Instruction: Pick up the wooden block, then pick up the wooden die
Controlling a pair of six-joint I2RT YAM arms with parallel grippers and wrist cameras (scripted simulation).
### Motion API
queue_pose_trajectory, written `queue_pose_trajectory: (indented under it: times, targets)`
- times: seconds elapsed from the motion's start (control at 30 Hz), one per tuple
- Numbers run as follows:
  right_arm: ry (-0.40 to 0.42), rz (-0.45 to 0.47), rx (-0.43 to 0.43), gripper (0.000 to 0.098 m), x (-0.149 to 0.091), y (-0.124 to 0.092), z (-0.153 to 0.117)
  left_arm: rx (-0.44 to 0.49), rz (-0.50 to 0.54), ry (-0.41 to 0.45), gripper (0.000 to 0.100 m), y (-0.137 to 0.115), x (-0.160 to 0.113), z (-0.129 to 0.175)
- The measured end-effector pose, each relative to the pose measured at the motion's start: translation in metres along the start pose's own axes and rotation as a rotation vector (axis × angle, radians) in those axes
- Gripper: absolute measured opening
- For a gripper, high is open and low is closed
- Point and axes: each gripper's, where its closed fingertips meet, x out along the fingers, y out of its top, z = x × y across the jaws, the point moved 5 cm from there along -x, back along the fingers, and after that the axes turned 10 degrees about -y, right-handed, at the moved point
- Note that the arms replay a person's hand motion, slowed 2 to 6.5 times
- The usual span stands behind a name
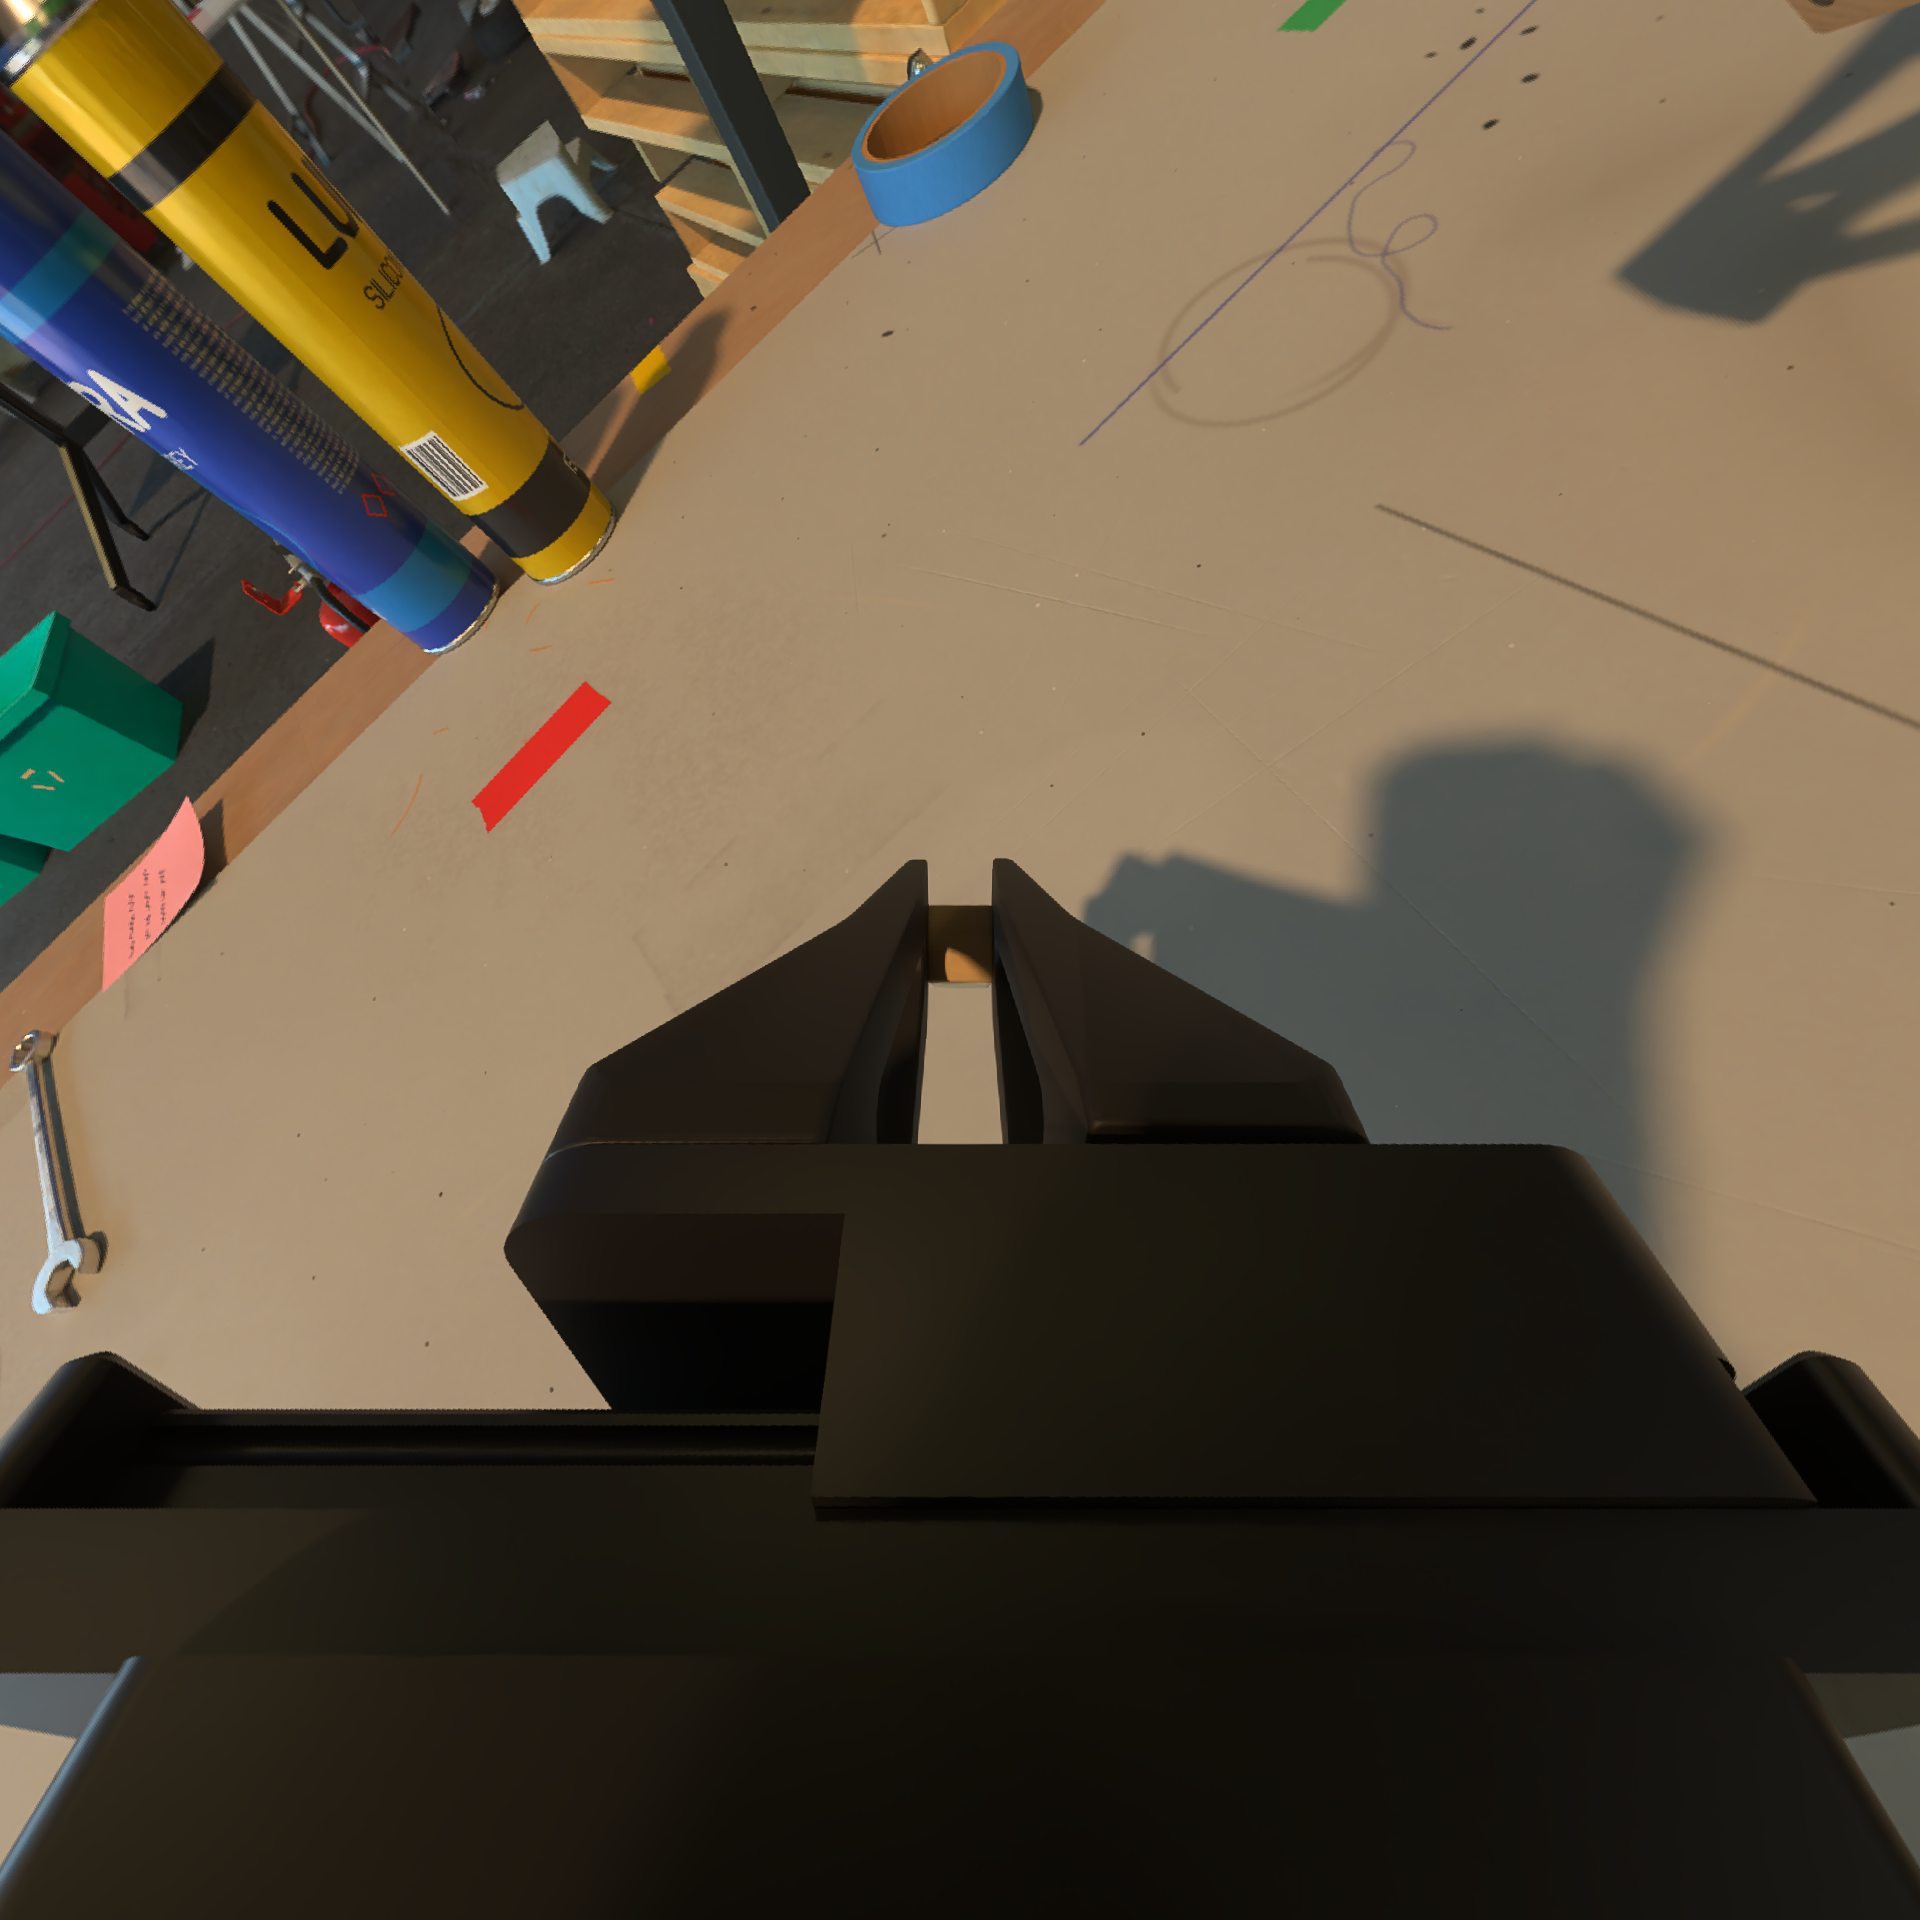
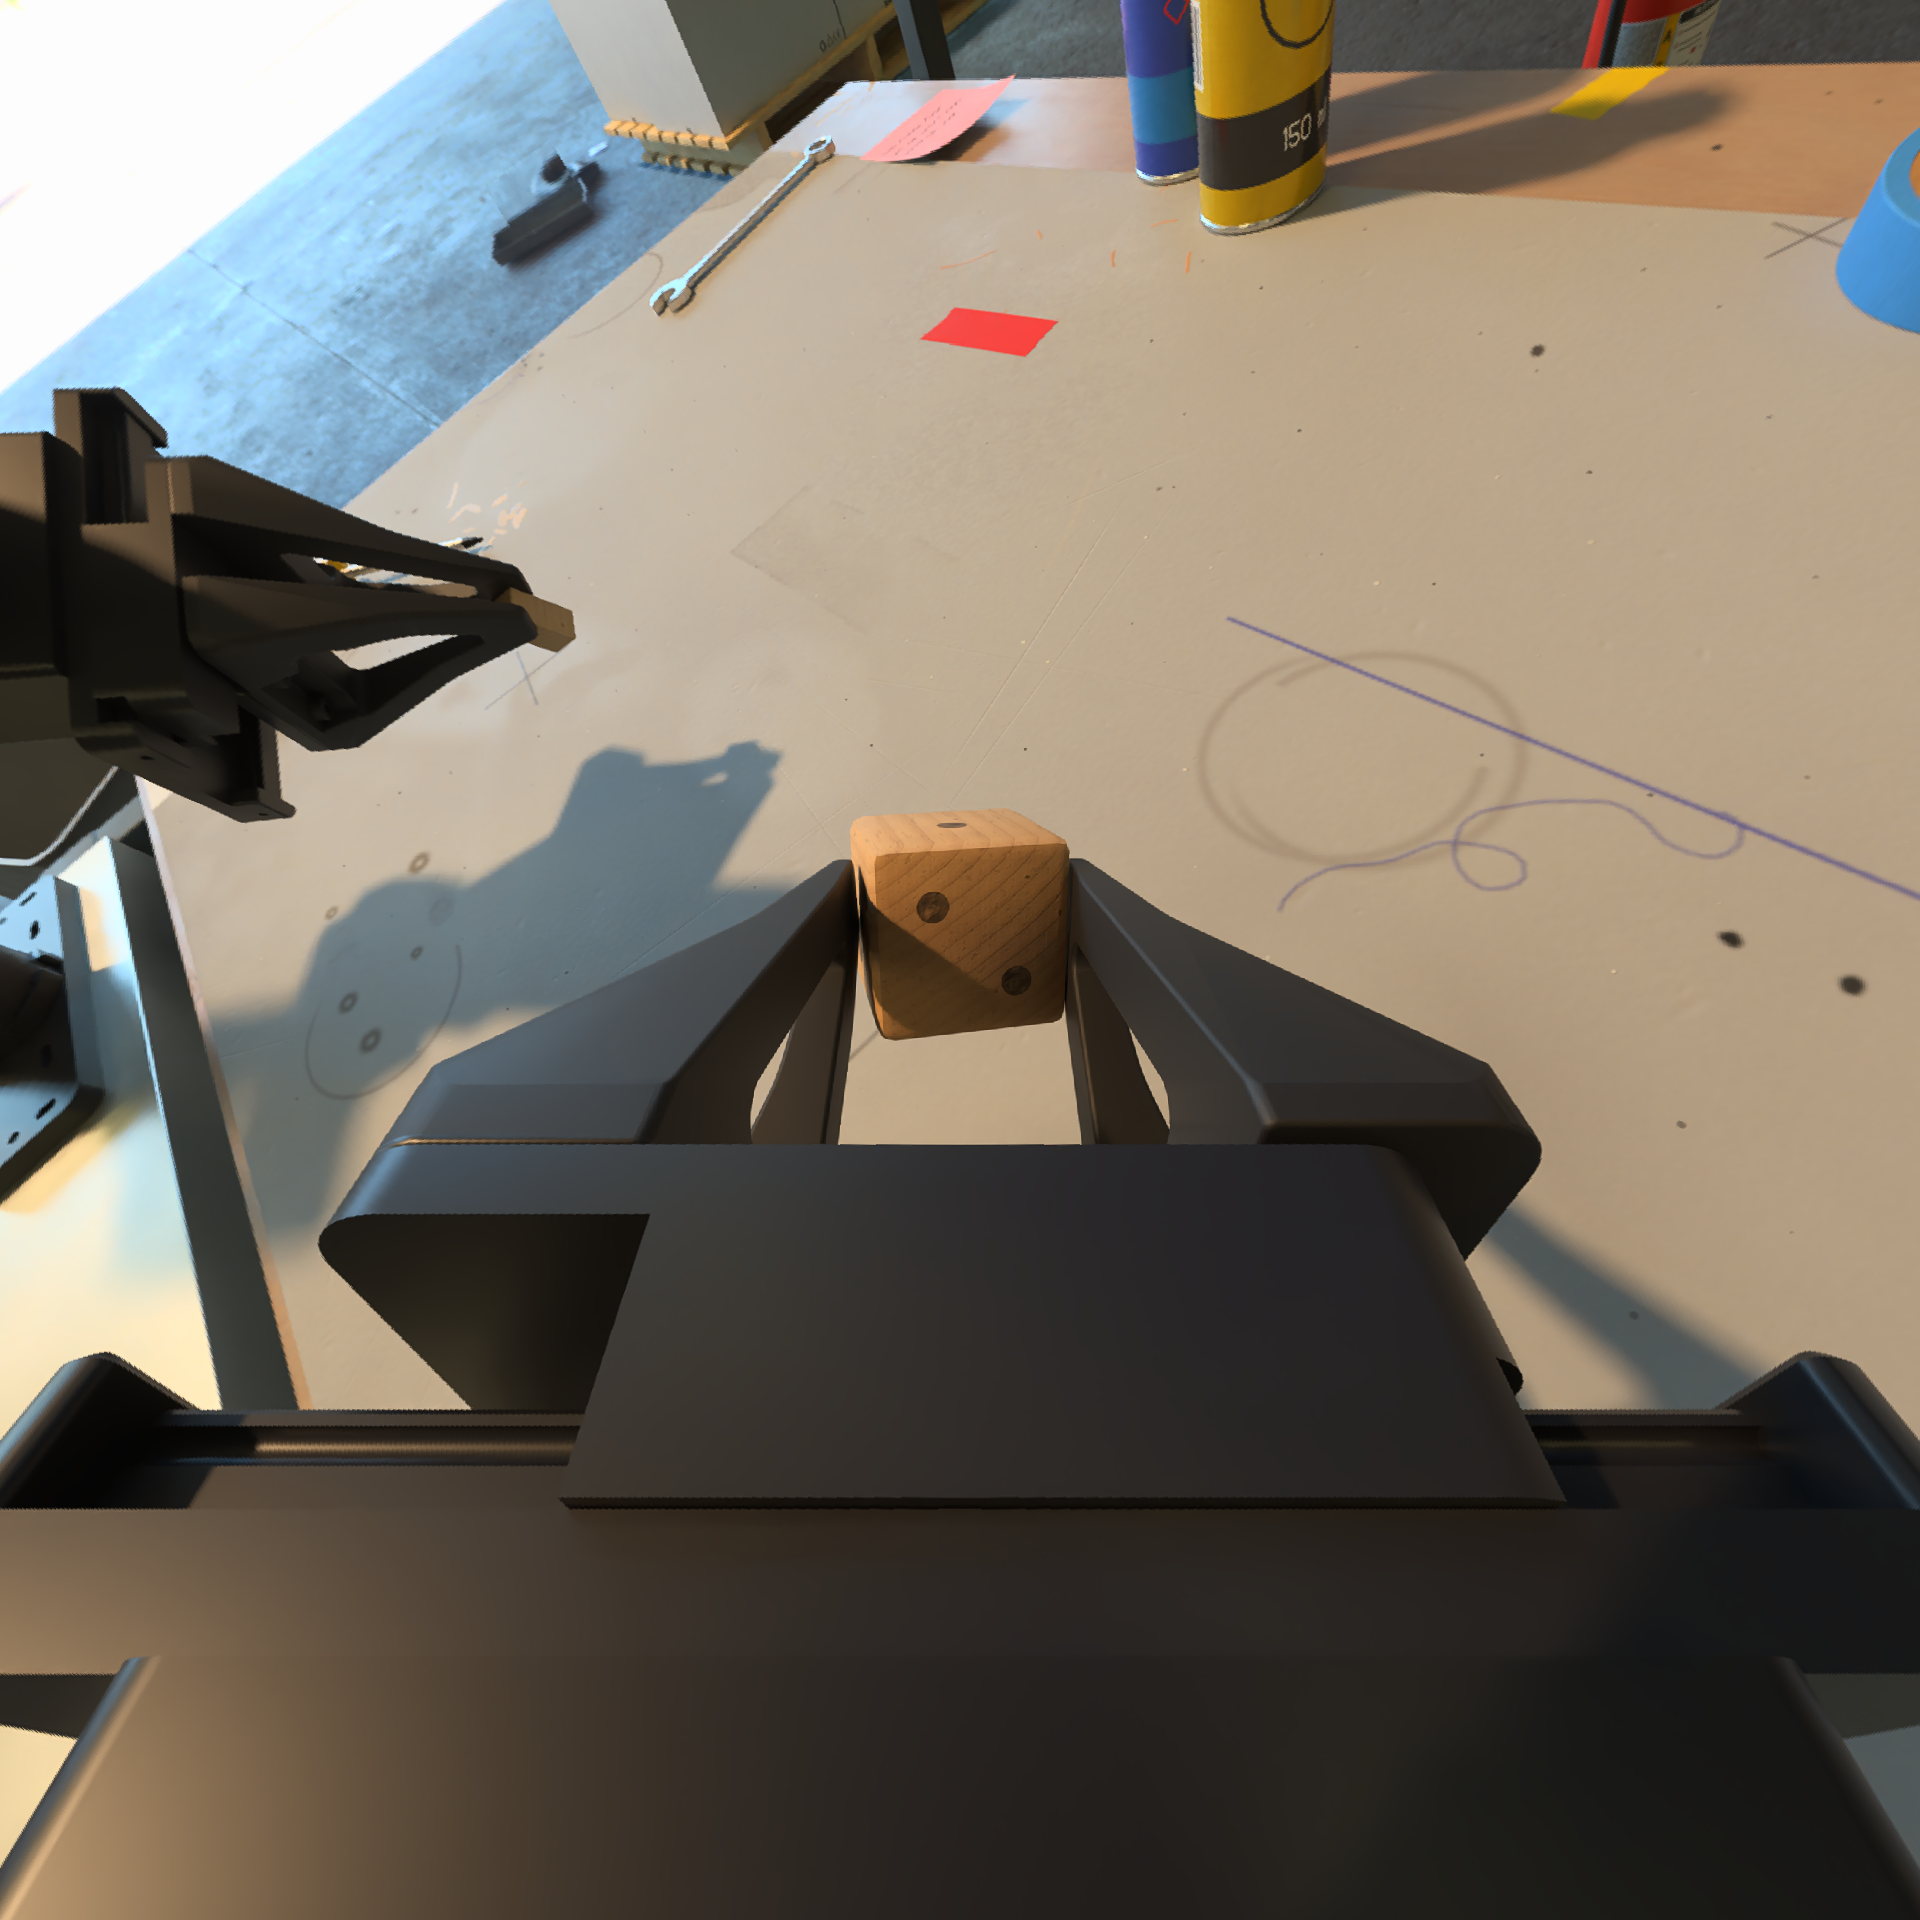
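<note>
My left gripper [image 1: 959, 883] is shut on a thin wooden block [image 1: 958, 943], held between the fingers above the table. From the right wrist view the left gripper [image 2: 520, 613] shows at the left, with the block's [image 2: 551, 623] end sticking out past its fingertips. My right gripper [image 2: 961, 873] is shut on a wooden die [image 2: 961, 925] with dark pips, one finger on each side. The die appears lifted off the table.
A yellow can [image 1: 312, 281] and a blue can [image 1: 229, 447] stand by the table's far edge, also in the right wrist view [image 2: 1262, 114]. A blue tape roll [image 1: 940, 135], a spanner [image 1: 52, 1174], a red tape patch [image 1: 540, 753] and a pink note [image 1: 151, 894] lie on the table.
</note>
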Motion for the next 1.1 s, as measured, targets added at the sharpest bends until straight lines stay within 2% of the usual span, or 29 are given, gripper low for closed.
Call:
queue_pose_trajectory:
  times: [0.53,1.1]
  targets:
    - [0.073,0.008,0.117,0.0332,0.001,-0.008,-0.003,0.012,0.005,-0.01,0.01,0.001,0.0,0.001]
    - [0.131,-0.008,0.158,0.0332,0.006,-0.008,-0.003,0.053,-0.012,-0.023,0.01,0.0,-0.001,0.002]
